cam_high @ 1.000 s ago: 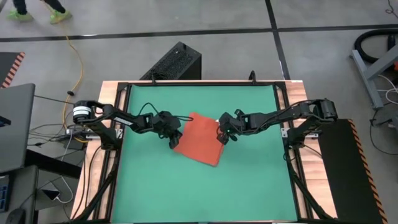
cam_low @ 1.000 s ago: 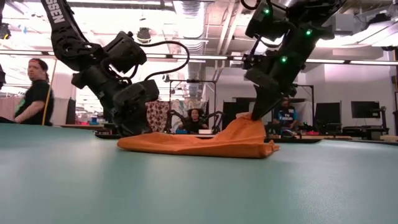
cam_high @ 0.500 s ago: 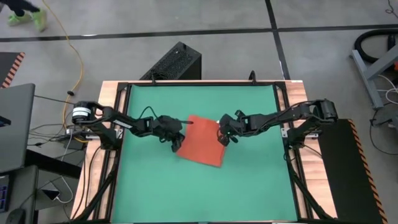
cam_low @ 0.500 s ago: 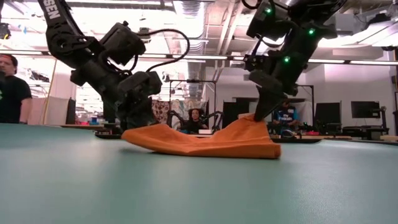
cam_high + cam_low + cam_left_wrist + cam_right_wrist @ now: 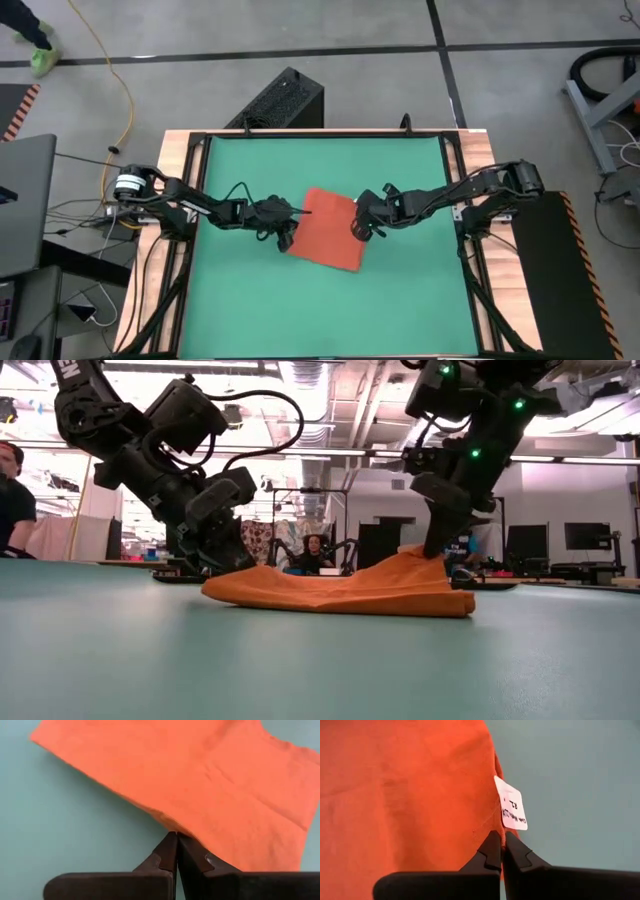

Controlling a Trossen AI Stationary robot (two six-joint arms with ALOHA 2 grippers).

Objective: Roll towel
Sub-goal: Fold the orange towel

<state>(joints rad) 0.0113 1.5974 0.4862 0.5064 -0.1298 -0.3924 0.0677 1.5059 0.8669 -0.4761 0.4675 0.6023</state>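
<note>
The towel (image 5: 326, 229), a soft rust-orange cloth folded to a flat rectangle with a small white tag (image 5: 511, 810) at one edge, lies near the middle of the smooth green desk (image 5: 400, 300). The left gripper (image 5: 285, 228) has its jaws clamped on the towel's left edge; the right gripper (image 5: 362, 226) pinches the right edge beside the tag, lifting it slightly. Beyond is grey floor (image 5: 500, 25).

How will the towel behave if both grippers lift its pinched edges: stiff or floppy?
Probably floppy: the towel sags between the left gripper and the right gripper in the low view. Likely light: thin edge pinches raise it. Unlikely to slip; both jaws are shut on cloth.
</note>
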